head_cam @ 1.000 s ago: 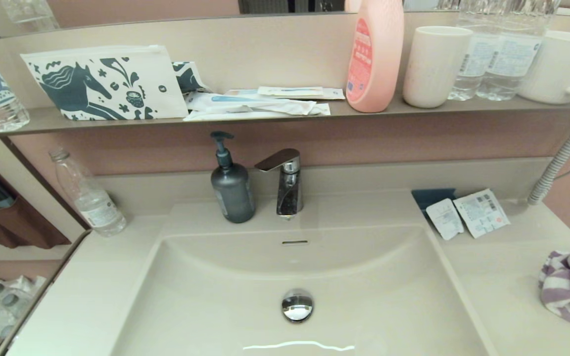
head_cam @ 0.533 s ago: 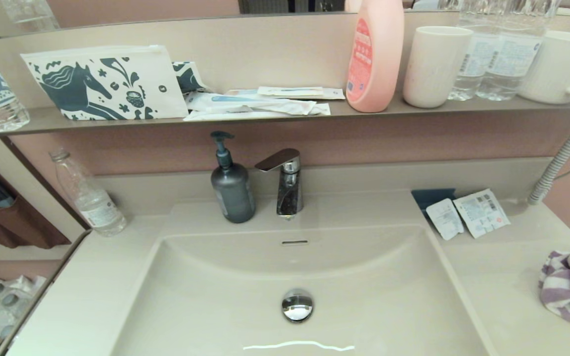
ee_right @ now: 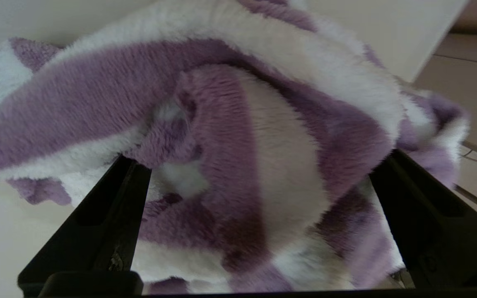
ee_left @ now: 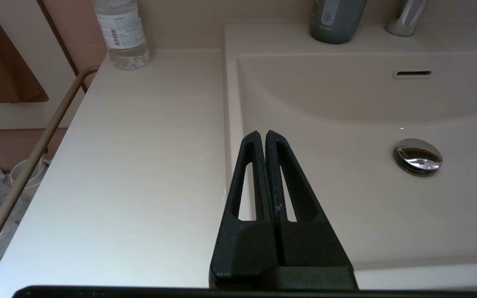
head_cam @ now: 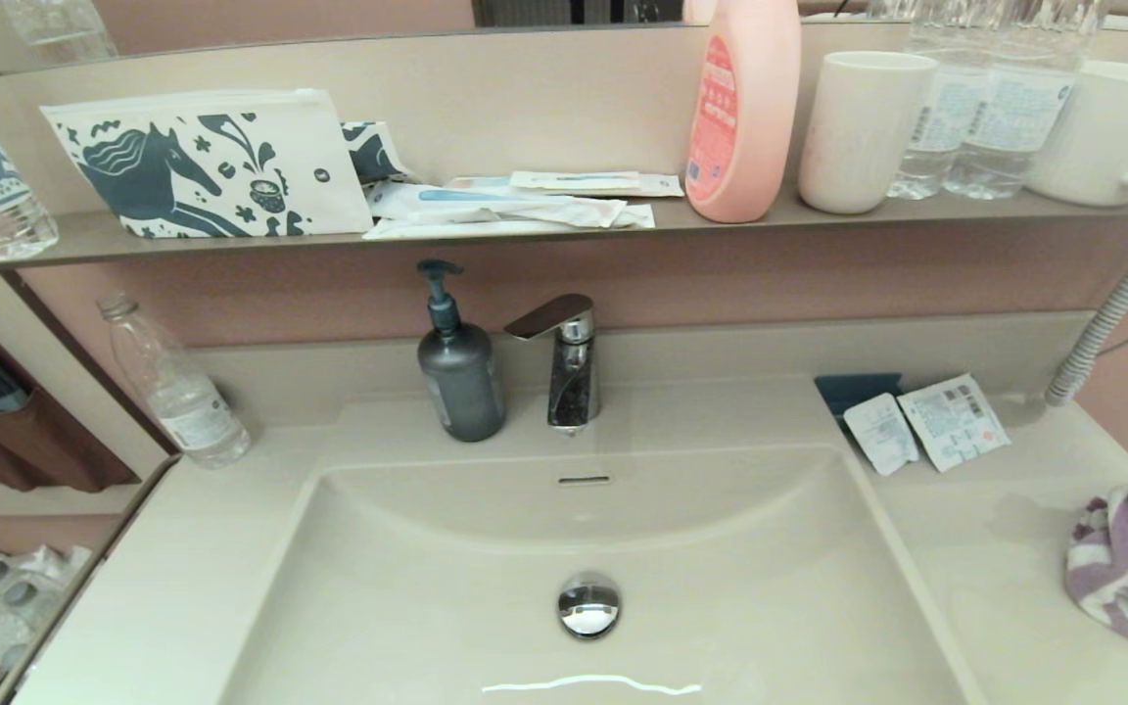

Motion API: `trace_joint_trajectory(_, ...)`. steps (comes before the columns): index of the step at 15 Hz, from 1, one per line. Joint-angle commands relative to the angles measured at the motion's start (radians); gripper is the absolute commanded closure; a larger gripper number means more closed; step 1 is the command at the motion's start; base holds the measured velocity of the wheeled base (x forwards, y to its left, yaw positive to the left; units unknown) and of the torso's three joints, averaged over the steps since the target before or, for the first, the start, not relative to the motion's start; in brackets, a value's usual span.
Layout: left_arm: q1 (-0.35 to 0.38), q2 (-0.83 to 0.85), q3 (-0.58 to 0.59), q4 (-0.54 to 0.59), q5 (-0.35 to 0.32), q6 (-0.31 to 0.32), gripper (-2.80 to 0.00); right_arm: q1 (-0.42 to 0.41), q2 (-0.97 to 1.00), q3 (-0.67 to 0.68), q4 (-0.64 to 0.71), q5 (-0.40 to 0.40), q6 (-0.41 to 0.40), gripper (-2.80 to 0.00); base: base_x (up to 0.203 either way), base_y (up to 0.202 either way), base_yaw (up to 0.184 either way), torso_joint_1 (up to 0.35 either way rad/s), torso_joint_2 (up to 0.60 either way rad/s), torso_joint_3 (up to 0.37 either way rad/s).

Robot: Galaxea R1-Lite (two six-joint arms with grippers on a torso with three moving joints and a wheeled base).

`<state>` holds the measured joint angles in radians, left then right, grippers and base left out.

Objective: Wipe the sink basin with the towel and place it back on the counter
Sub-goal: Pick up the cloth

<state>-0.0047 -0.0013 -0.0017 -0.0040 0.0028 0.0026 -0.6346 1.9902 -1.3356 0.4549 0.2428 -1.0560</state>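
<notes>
The desk [head_cam: 182,587] is filling the lower part of the head view, with the basin [head_cam: 446,597] sunk in its middle and lying bare. The towel [head_cam: 1117,568] is sitting bunched at the right edge of the frame, on the desk's far right end, close to the drop-off.

The right end effector [ee_right: 259,198] is straddling that bundle, fingers spread wide with plush folds bulging between them; nothing is being pinched yet. The left end effector [ee_left: 266,145] is hanging over the basin's left rim, fingers pressed together and empty.

Risks, as I judge them:
- The fingers may be closing on only an outer fold, so the towel is trailing loose and snagging on the basin lip.
- A push instead of a pinch may be nudging the bundle off the desk's right edge.
- On the sweep leftward, a dangling end may be catching the two sachets [head_cam: 921,426] at right of centre.
</notes>
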Motion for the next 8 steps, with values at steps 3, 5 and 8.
trace_joint_trajectory(3, 0.0, 0.001, 0.0, -0.001, 0.0, 0.001, 0.0, 0.048, 0.013, 0.066, -0.018, -0.038, 0.001, -2.41, 0.0, 0.0, 0.0, 0.0, 0.0, 0.0)
trace_joint_trajectory(5, 0.0, 0.001, 0.0, -0.001, 0.0, 0.001, 0.0, 0.05, 0.006, 0.114, -0.08, -0.053, 0.002, 0.0, 0.0, 0.0, 0.0, 0.0, 0.0, 0.0)
trace_joint_trajectory(8, 0.0, 0.001, 0.0, -0.001, 0.0, 0.001, 0.0, 0.042, -0.047, 0.124, -0.05, -0.054, 0.002, 0.0, 0.0, 0.0, 0.0, 0.0, 0.0, 0.0)
